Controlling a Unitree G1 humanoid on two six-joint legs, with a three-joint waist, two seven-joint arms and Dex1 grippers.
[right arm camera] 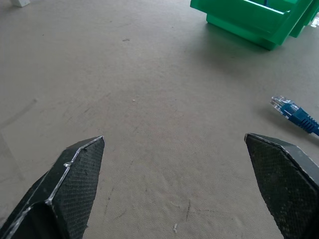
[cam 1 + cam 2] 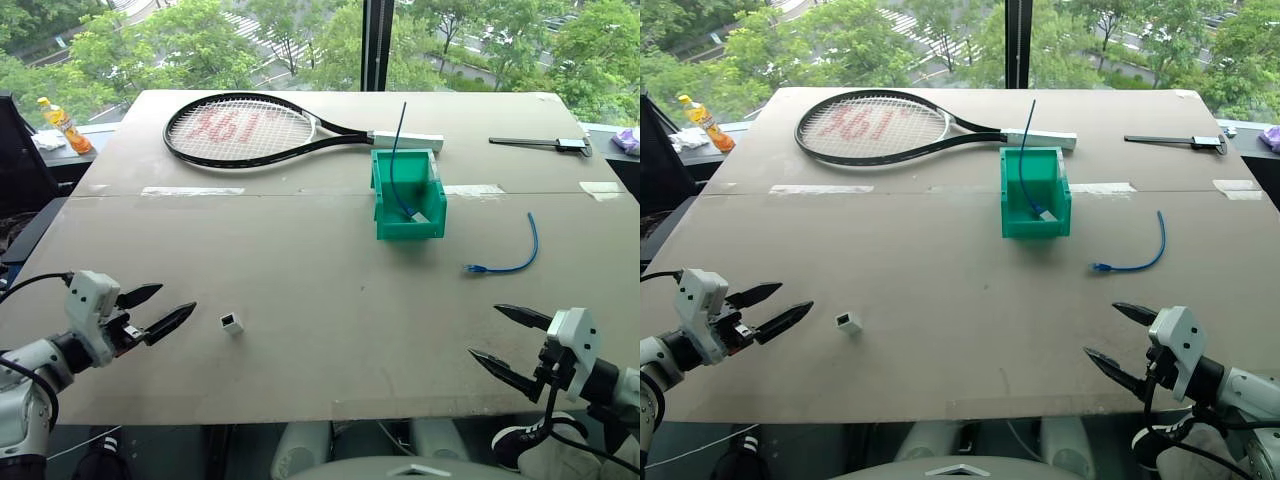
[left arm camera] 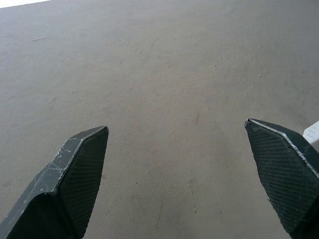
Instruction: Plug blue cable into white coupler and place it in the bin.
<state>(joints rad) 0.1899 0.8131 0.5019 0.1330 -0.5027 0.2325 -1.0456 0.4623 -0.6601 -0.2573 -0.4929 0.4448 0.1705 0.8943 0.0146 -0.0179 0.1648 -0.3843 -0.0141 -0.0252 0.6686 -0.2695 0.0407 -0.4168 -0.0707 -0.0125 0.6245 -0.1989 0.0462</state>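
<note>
Worktop [image 2: 300, 330]: a wide grey-brown board is seen, with strips of pale tape along a seam across its far half.
Left gripper [image 2: 158, 308]: it is held just above the near left corner of the worktop; its fingers [image 3: 79, 174] are spread wide apart and nothing is held between them.
Right gripper [image 2: 510, 345]: it is held above the near right edge; its fingers [image 1: 70, 184] are likewise spread wide and nothing is gripped.
Coupler [image 2: 232, 322]: the small white block is found lying on the worktop just beside the left gripper, toward the middle, untouched, with its dark socket facing up.
Cable [image 2: 510, 262]: the short curved blue cable is laid on the worktop at the right, beyond the right gripper and near the bin's right side; its clear plug [image 1: 280, 103] is pointed toward the middle and is joined to nothing.
Bin [image 2: 430, 200]: the green bin is set upright near the middle of the worktop, its low front turned to the robot.
Second cable [image 2: 397, 150]: a straighter blue cable is stood in the bin, its upper end leaned out past the far wall.
Racket [image 2: 240, 130]: it is laid flat on the far left, its white handle reaching behind the bin.
Tool [image 2: 540, 143]: a dark slender item is laid at the far right; what it is cannot be told.
Bottle [image 2: 62, 122]: an orange-filled bottle is seen off the far left corner.
</note>
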